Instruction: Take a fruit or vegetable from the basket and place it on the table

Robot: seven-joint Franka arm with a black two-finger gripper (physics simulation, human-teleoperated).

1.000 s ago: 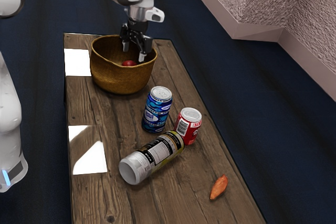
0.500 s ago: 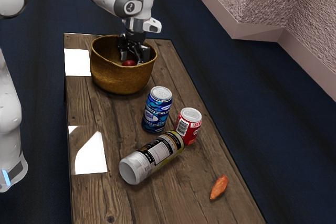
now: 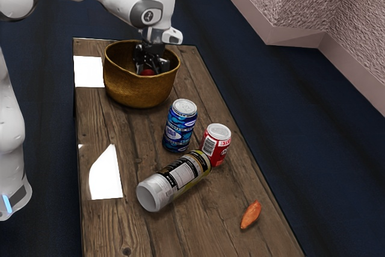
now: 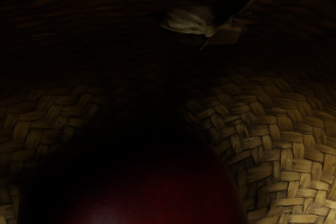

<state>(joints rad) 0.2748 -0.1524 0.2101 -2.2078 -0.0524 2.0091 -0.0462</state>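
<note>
Lowered since the earlier frame, our gripper point(image 3: 151, 69) hangs, fingers point(image 3: 164, 66) parted, over the fruit point(image 3: 148, 73) in the basket point(image 3: 139, 91); exterior view: blue can point(image 3: 180, 127) at five o'clock from our basket.

Dark red fruit point(image 4: 157, 192) beside woven basket wall point(image 4: 289, 150)

Glaring in white patches point(image 3: 107, 176) along the bench point(image 3: 135, 142) edge at the exterior view's left; deeply shadowed inside the basket point(image 3: 138, 91), dimly golden on its weave point(image 4: 294, 182).
</note>
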